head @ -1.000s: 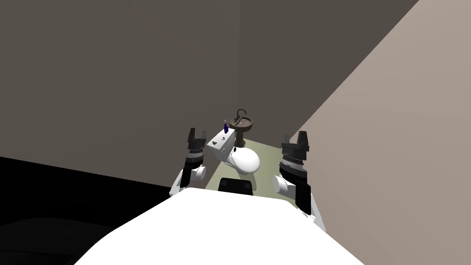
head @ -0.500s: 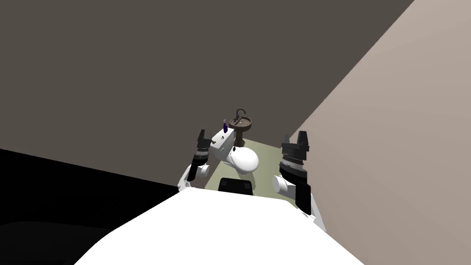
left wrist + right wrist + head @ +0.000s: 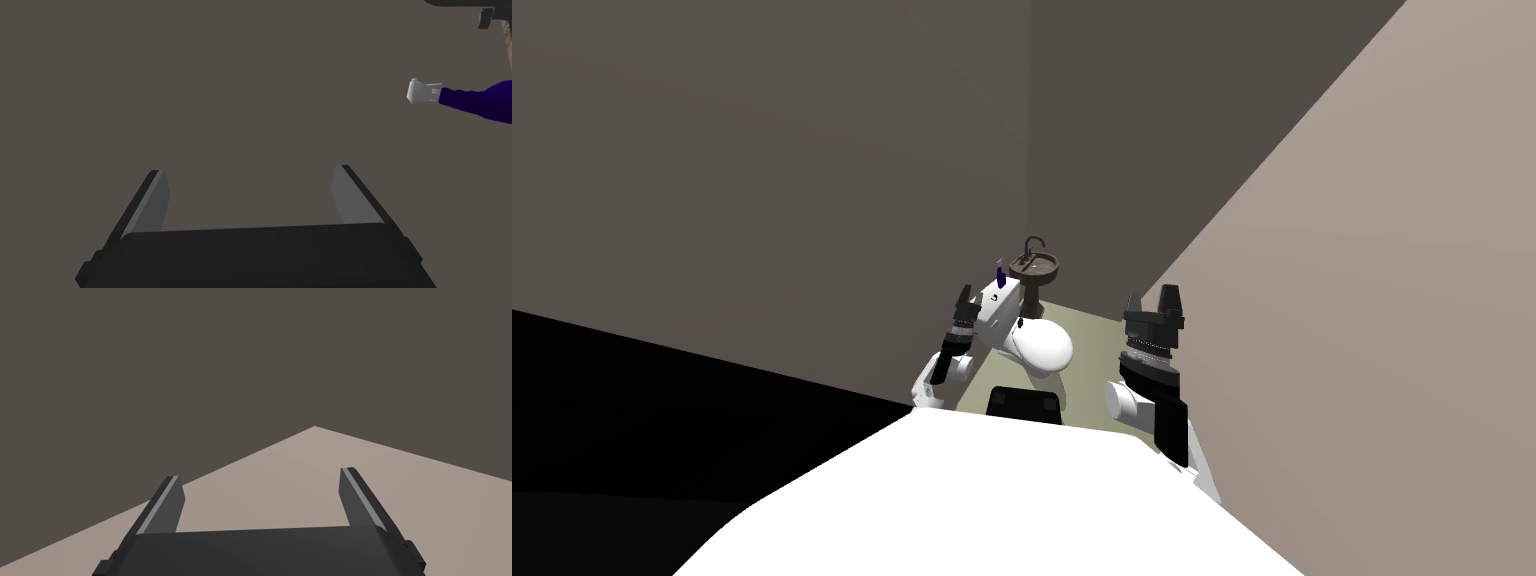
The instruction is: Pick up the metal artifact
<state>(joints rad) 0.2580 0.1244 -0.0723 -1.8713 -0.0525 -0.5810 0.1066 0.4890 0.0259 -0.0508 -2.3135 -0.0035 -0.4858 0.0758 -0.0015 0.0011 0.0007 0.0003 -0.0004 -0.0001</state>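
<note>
Left gripper (image 3: 250, 171), fingers apart, at 9 o'clock of white boxy toilet tank (image 3: 999, 312); dark blue white-capped bottle (image 3: 472, 97) at 2 o'clock from it. Right gripper (image 3: 260, 474) fingers apart.

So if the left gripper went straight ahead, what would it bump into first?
Probably the wall: nothing else lies straight ahead of the open left gripper. The blue bottle sits off to one side, out of that line. How far off the wall is, I cannot tell.
</note>
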